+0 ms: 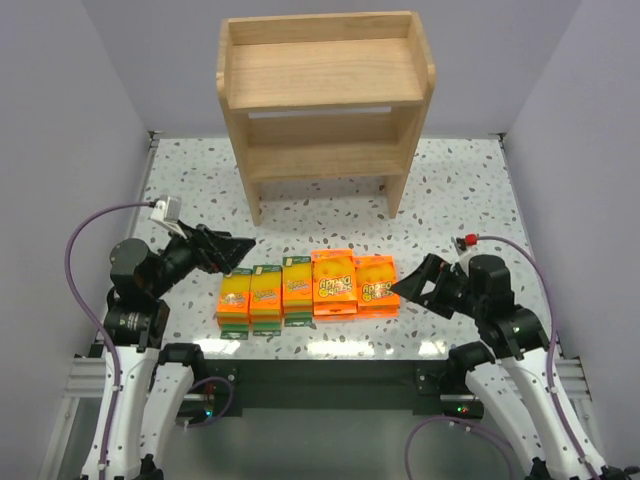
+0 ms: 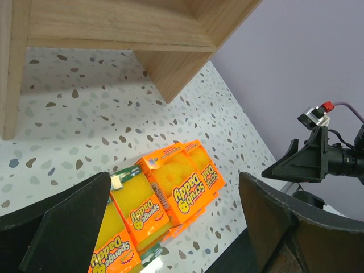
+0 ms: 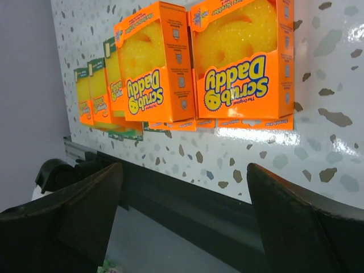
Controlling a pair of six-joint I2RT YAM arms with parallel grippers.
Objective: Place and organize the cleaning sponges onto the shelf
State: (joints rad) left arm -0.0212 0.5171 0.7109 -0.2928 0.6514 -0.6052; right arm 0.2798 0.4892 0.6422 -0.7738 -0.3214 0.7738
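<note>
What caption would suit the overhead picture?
Sponge packs lined up between left arm and right arm, wooden shelf behind them bare.

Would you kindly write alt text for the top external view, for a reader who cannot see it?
A row of orange sponge packs lies near the front of a speckled table, between the left gripper and the right gripper, both open. An empty two-tier wooden shelf stands behind.

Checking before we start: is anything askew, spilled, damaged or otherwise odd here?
Nothing stands out. The packs lie in a neat row and look intact. The shelf stands upright. The left gripper and right gripper are open, touching nothing.
</note>
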